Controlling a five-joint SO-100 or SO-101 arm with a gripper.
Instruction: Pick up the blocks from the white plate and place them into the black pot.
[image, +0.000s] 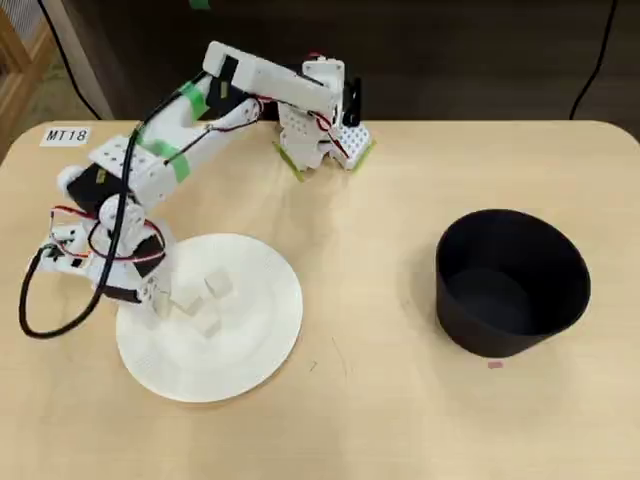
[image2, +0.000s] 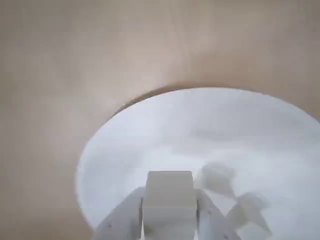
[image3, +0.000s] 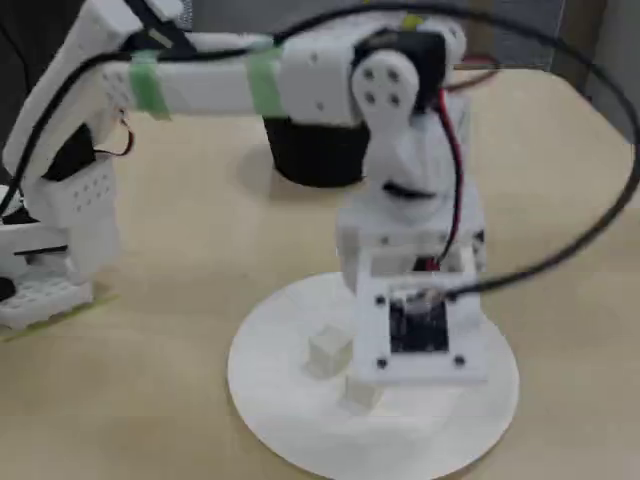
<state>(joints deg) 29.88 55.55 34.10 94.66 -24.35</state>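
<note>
I see the white two-finger gripper (image2: 169, 220) clamped on one small off-white cube (image2: 169, 197), over the left part of the large round white plate (image: 265, 330). Three more cubes (image: 212, 303) lie on that plate. Matte black pot (image: 512, 285) sits well right of the plate on the wooden desk (image: 380, 400).

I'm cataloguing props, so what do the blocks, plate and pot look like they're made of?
Blocks: probably plastic, pale, matte, plain faces. White plate: perhaps plastic, dull, finely ridged surface. Black pot: likely matte plastic, no glare. The gripper is shut on one block.
</note>
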